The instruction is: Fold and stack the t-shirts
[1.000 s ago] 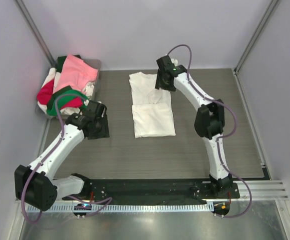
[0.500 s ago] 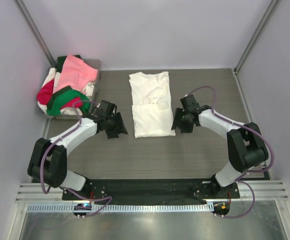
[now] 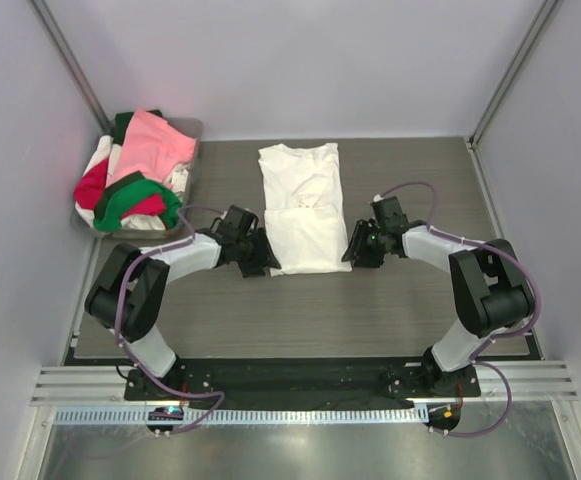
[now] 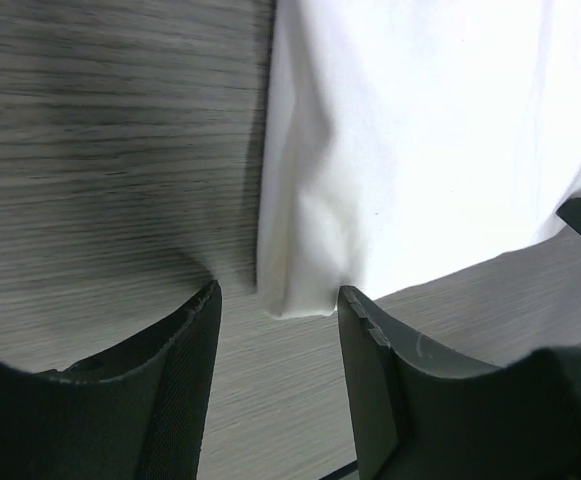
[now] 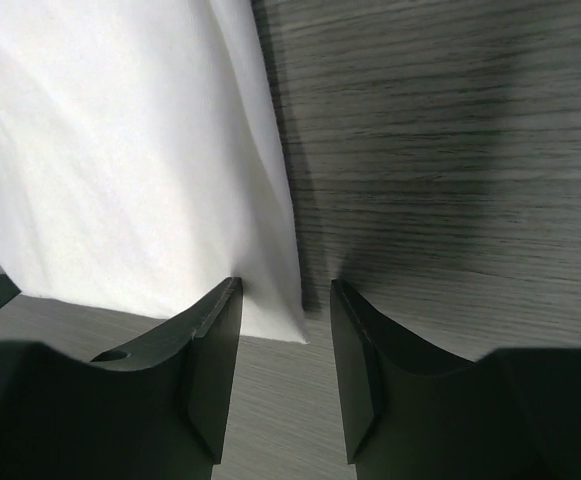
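Note:
A plain white t-shirt (image 3: 305, 210) lies flat in the middle of the table, folded into a long narrow panel with its collar at the far end. My left gripper (image 3: 266, 263) is low at its near left corner. In the left wrist view the jaws of the left gripper (image 4: 278, 300) stand open, with the shirt (image 4: 420, 150) corner just between the tips. My right gripper (image 3: 354, 252) is at the near right corner. The right wrist view shows the right gripper (image 5: 285, 295) open, astride the edge of the shirt (image 5: 120, 150). Neither pinches cloth.
A pile of pink, red, green and white t-shirts (image 3: 135, 180) fills a shallow grey tray (image 3: 196, 130) at the back left. Grey walls and metal posts close in the wood-grain table (image 3: 410, 300) on three sides.
The right arm came down from the shirt's collar end to its near right corner, its jaws narrowing a little. The left arm swung right to the near left corner.

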`<move>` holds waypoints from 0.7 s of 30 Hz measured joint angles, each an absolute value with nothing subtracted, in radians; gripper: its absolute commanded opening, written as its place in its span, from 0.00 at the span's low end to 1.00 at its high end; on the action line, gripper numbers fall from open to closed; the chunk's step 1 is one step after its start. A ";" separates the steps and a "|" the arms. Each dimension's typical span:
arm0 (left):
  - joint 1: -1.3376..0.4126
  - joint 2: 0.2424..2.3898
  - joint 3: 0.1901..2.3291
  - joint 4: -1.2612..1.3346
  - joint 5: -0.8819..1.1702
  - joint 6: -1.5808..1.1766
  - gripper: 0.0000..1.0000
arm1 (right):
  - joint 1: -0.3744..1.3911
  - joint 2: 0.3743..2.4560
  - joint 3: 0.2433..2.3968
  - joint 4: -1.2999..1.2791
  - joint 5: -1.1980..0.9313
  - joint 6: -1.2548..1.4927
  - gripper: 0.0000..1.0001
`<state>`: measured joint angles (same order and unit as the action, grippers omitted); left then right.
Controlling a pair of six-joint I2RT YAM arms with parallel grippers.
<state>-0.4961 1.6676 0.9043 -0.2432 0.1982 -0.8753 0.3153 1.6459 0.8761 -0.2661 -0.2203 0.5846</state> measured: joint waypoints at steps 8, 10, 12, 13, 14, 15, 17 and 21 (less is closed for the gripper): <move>-0.511 1.697 0.888 -0.160 0.204 -0.908 0.37 | 0.295 1.646 0.843 -0.200 -0.269 0.582 0.42; -0.511 1.697 0.876 -0.142 0.203 -0.914 0.34 | 0.293 1.645 0.836 -0.188 -0.279 0.583 0.40; -0.511 1.697 0.868 -0.126 0.204 -0.917 0.34 | 0.291 1.646 0.831 -0.178 -0.285 0.584 0.39; -0.511 1.697 0.864 -0.120 0.204 -0.918 0.33 | 0.290 1.645 0.828 -0.172 -0.290 0.585 0.39; -0.512 1.697 0.860 -0.112 0.204 -0.919 0.33 | 0.290 1.645 0.825 -0.166 -0.293 0.586 0.39; -0.512 1.695 0.857 -0.106 0.204 -0.920 0.33 | 0.290 1.645 0.821 -0.159 -0.298 0.587 0.38; -0.513 1.691 0.849 -0.096 0.203 -0.921 0.36 | 0.290 1.645 0.817 -0.151 -0.303 0.590 0.38; -0.517 1.665 0.826 -0.085 0.196 -0.921 0.41 | 0.290 1.645 0.812 -0.140 -0.313 0.597 0.41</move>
